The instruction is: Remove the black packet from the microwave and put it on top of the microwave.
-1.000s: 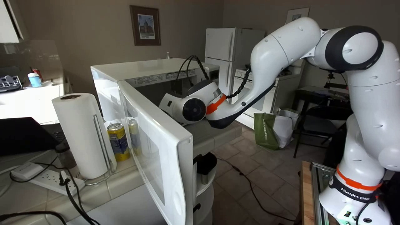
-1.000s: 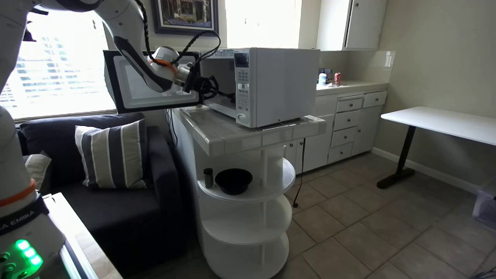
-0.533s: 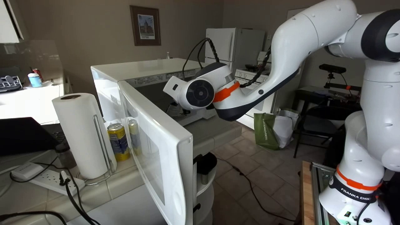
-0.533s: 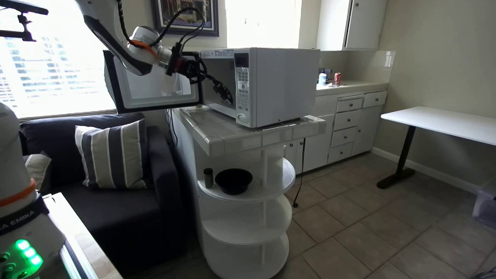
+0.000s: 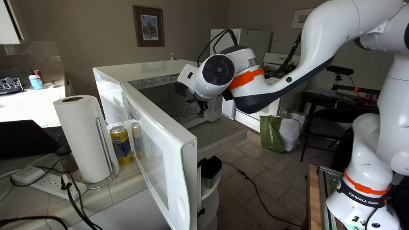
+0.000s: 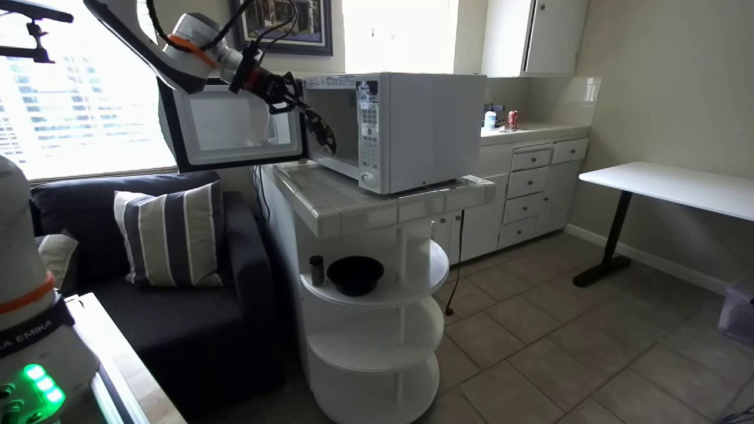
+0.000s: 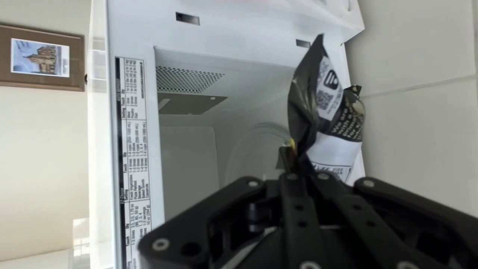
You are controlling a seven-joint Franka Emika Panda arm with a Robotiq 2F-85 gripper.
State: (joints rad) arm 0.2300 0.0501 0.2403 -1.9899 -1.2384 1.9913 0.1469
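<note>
1. Nearest, before the microwave (image 6: 433, 129), our fingers (image 7: 300, 216) stand pinched together on one end of the black packet (image 7: 336, 127).
2. The black packet hangs just in front of the microwave's open front: from the fingers it lies lower and closer to the microwave, its long axis sloping down toward the cavity. Whether its loose end fully clears the microwave's lower lip, we cannot tell.
3. The door (image 6: 238, 126) stands swung out from one side of the microwave, and the counter (image 6: 353, 206) carries the microwave from below.
4. Farthest is our goal, the microwave's flat top (image 5: 143, 68), above and behind the black packet. We judge that the coming move must raise the drooping end past the microwave's upper front edge before going in over it; lifting only the fingers that high would likely let the black packet catch.
</note>
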